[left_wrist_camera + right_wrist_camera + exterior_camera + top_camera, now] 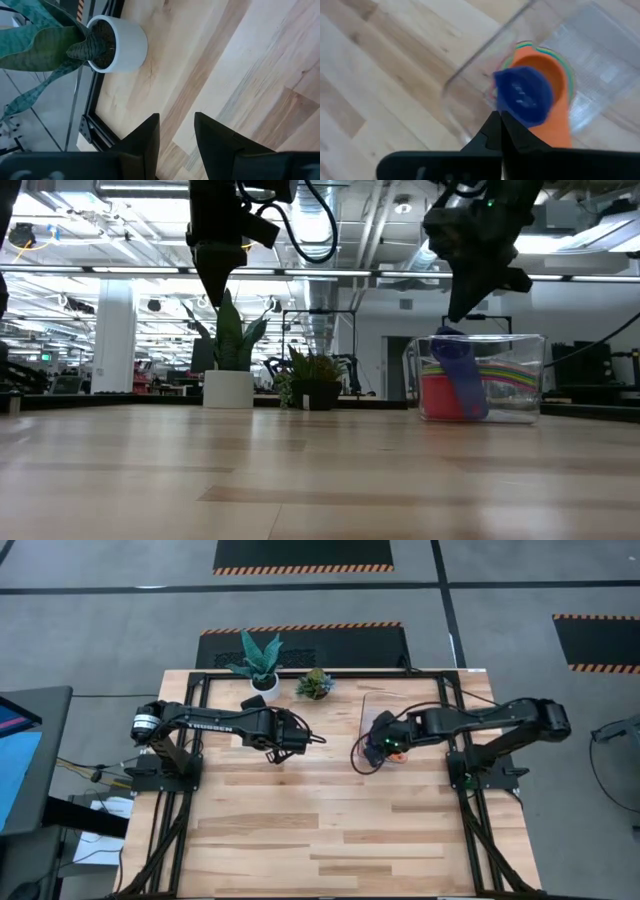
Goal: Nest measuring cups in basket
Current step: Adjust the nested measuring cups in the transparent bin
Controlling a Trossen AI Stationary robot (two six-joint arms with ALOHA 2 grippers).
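Right gripper [501,131] closed, empty, above basket [480,380]; dark blue cup [522,95] atop orange cup [551,100].

A light wooden slatted table [330,830] on a black metal frame is standing on a grey floor [100,630] marked with black mats edged in orange-and-black hazard stripes [303,569]. Fluorescent strip lights [120,270] are glowing under an open ceiling of white pipes and ducts [350,220]. A white column [113,330] is rising in the hall behind. A dark monitor stand [30,760] is sitting beside the table's left edge.
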